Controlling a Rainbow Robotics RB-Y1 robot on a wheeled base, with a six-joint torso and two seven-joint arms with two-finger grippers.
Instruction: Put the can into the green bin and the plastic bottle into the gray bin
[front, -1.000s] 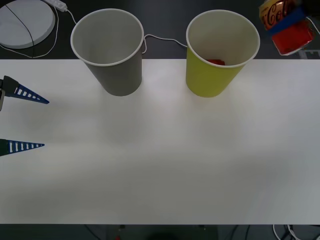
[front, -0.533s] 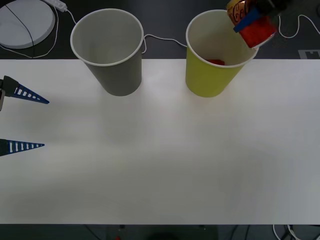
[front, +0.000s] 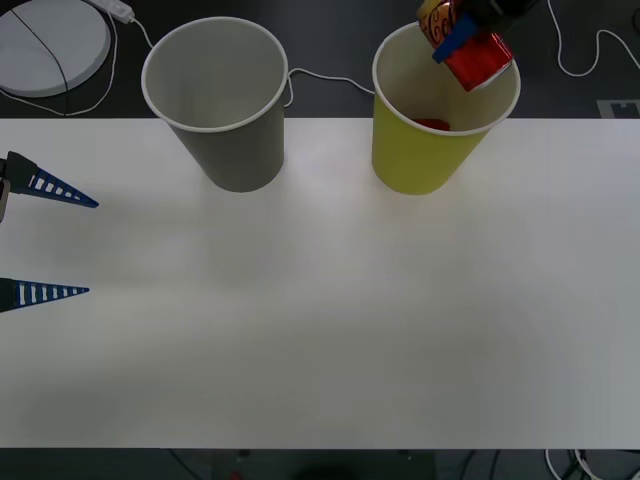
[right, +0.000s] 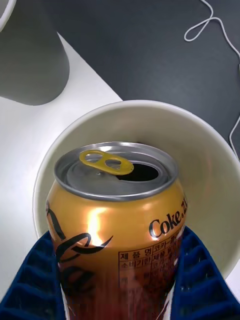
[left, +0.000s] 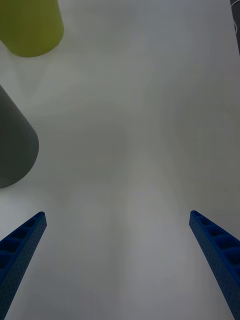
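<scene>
Waiting at the left edge of the white table, the left tool sat with its two blue fingers spread wide apart and nothing between them. Farther right, at the table's far edge, the gray bin stood upright, and beside it, apart from it, stood the green bin with something red lying at its bottom. Above the green bin's open mouth the right tool hung with its blue fingers clamped on either side of the can, which was tilted over the far part of the rim.
</scene>
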